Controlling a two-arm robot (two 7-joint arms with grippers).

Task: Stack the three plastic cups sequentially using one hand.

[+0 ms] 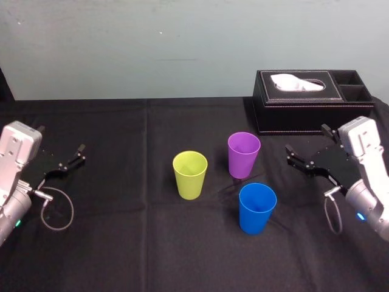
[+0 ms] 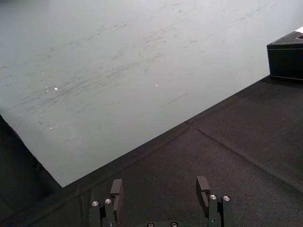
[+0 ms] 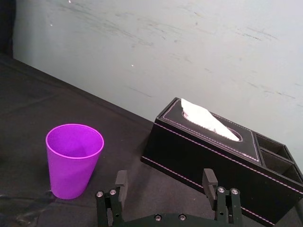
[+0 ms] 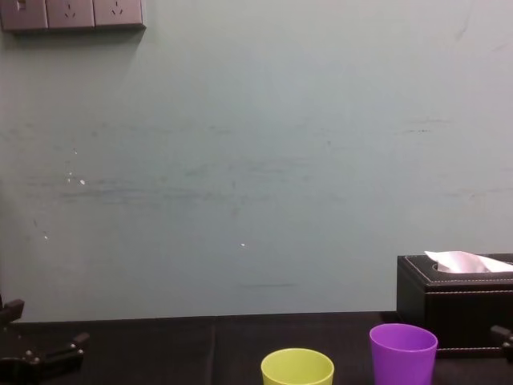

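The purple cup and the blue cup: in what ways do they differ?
Colour: the purple cup is purple, the blue cup blue. Place: the purple cup stands farther back, near the tissue box; the blue cup stands closer to the robot. Both stand upright, mouth up, empty, with the same tapered shape. The left gripper and right gripper rest open at the sides.

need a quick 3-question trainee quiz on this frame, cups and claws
1. True or false: the blue cup, the yellow-green cup and the purple cup stand upright and apart, none nested.
2. Which cup is closest to the tissue box? A blue, B purple, C yellow-green.
3. Fill in: the left claw and the right claw are both ___, holding nothing.
Key: 1 true; 2 B; 3 open.
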